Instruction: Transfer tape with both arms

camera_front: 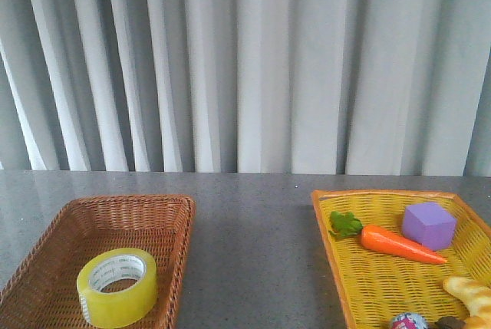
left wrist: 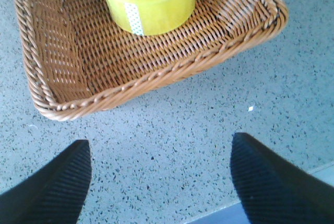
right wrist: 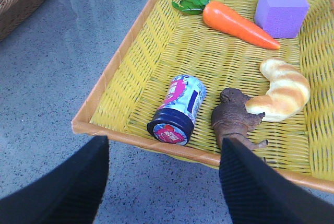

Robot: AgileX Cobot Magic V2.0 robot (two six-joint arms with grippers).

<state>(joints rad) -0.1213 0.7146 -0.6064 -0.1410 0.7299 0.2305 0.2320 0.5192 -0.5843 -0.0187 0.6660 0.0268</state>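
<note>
Tape: I see the wide roll of translucent yellow packing tape (camera_front: 117, 287) lying flat, core hole up, inside the brown woven wicker basket (camera_front: 166, 214) on the left of the grey speckled worktop (camera_front: 253, 252).
Left jaws: my left black gripper (left wrist: 159, 179) hangs spread wide over bare worktop just outside the basket's rim; the tape sits beyond that rim, well apart from the fingers (left wrist: 52, 187), untouched.
Right jaws: my right black gripper (right wrist: 164, 182) is parted and empty at the near edge of the yellow woven tray (right wrist: 130, 51).
Tray contents: an orange toy carrot (right wrist: 235, 23), a purple cube (right wrist: 281, 11).
</note>
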